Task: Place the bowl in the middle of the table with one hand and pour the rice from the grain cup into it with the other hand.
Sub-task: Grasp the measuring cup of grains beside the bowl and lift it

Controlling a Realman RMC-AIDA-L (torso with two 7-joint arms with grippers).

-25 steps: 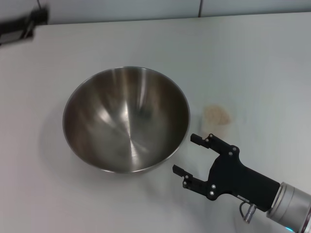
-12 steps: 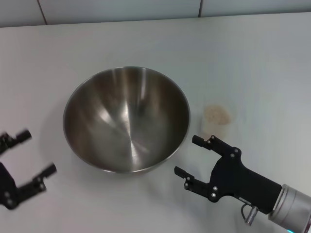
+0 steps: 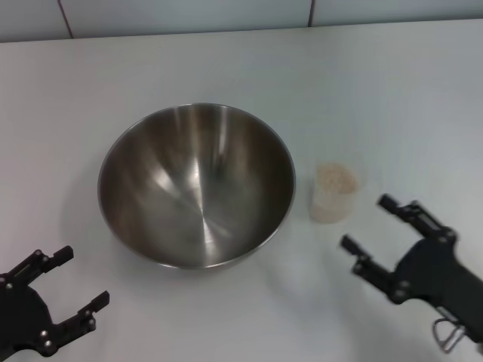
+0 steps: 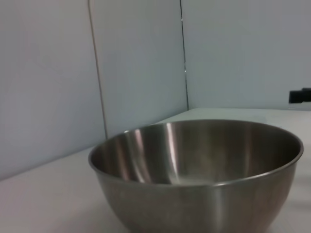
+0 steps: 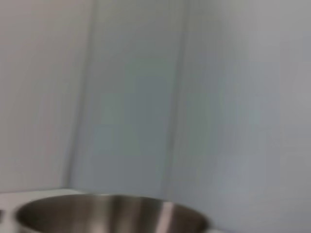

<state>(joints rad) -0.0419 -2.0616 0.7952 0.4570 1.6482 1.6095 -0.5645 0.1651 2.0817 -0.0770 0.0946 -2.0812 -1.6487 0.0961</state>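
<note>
- the bowl point(image 3: 196, 185) sits upright near the middle of the bench point(image 3: 392, 83), empty inside, so the placing step looks done.
- the grain cup point(image 3: 334, 194) stands just beside the bowl at its 3 o'clock, upright, with the rice point(image 3: 336, 178) filling it to the top.
- the right gripper point(image 3: 377, 226) hangs at the cup's 4 o'clock, near but apart from it, fingers spread and empty.
- the left gripper point(image 3: 64, 283) waits at the bowl's 7 o'clock, fingers apart, holding nothing.
- step in hand, by my reading: backing the right gripper away from the cup. next, the right gripper must close in toward 10 o'clock, straddle the cup wall, then clamp gently enough not to crush or tip it.
</note>
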